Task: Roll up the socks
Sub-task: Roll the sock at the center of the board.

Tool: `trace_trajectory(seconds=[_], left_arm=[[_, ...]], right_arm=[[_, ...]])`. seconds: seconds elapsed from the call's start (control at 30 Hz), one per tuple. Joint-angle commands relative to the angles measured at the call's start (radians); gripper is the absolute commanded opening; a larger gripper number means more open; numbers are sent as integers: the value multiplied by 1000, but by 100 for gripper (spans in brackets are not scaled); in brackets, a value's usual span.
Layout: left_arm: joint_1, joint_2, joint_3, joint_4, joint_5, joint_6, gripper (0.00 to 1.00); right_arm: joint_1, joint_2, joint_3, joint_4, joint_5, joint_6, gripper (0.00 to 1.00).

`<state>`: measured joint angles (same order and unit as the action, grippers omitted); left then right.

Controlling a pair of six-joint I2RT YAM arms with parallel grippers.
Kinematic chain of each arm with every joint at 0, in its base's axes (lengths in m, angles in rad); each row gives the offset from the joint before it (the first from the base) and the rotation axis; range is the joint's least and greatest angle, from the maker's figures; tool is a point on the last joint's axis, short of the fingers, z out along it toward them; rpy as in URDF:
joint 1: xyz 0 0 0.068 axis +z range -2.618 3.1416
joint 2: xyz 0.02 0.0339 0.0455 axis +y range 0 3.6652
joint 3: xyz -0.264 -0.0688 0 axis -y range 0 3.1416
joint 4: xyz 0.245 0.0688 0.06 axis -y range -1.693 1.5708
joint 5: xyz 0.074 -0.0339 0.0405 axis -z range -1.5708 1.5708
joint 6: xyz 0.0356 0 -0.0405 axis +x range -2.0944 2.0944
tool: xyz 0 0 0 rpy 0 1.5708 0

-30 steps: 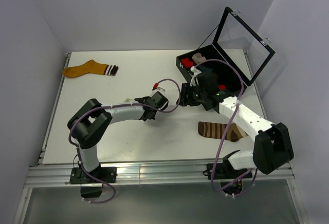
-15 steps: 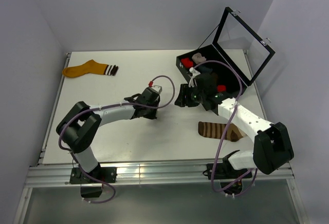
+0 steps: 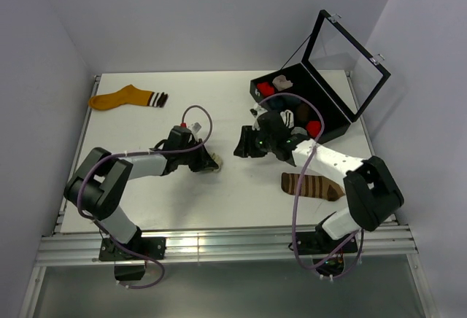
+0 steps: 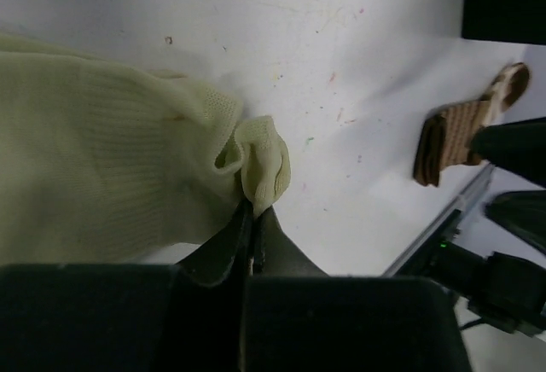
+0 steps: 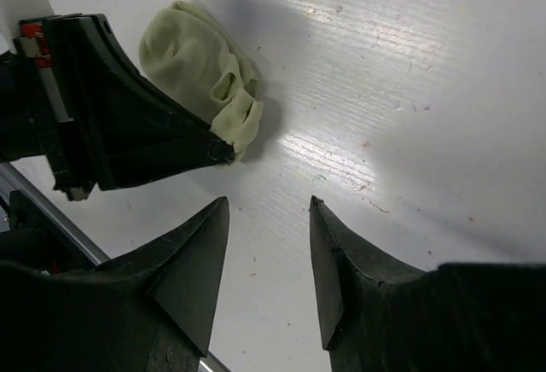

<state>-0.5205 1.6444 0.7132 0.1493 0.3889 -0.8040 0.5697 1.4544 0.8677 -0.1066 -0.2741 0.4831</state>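
- Cream sock (image 3: pixel 212 163), top view: lies on the white table (image 3: pixel 146 194) a bit left of centre. It is mostly hidden under the left gripper (image 3: pixel 207 162), which is down on it; can't tell the jaw state from here.
- Top view: the right gripper (image 3: pixel 241 146) is just right of the cream sock, not touching it, w/ tips pointing left toward it.
- Top view: a brown striped sock (image 3: pixel 312 185) lies flat at near right, beside the right arm's forearm. A mustard sock (image 3: pixel 117 99) w/ a dark-and-white striped cuff lies far left, well apart from both arms.
- Top view: a black case (image 3: pixel 257 92) stands at far right w/ its clear lid (image 3: pixel 346 55) up. Red and pale bundles sit inside, too small to tell what.
- Left wrist view: the cream sock (image 4: pixel 102 176) fills the left side, knit ribbing visible. A bunched fold at its edge is pinched between the fingertips of the left gripper (image 4: pixel 253 223), jaws fully closed on the fabric.
- Left wrist view: the brown striped sock (image 4: pixel 461 133) is at right, well apart from the cream one.
- Right wrist view: the right gripper (image 5: pixel 269 210) has its fingers (image 5: pixel 196 261) spread apart w/ nothing between them, only bare table (image 5: pixel 384 90).
- Right wrist view: the cream sock (image 5: pixel 200 69) sits up-left as a crumpled lump. The left gripper (image 5: pixel 220 154) is clamped on its lower-right edge.
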Motion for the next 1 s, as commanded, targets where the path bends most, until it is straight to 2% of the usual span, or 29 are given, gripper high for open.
trace_trajectory(seconds=[0.0, 0.57, 0.97], left_arm=[[28, -49, -37, 188, 126, -125, 0], [111, -18, -181, 357, 163, -253, 0], [135, 15, -227, 420, 182, -291, 0]], right_arm=[[24, 53, -12, 103, 0, 64, 49], [50, 308, 24, 297, -166, 169, 38], [52, 435, 65, 401, -244, 222, 38]])
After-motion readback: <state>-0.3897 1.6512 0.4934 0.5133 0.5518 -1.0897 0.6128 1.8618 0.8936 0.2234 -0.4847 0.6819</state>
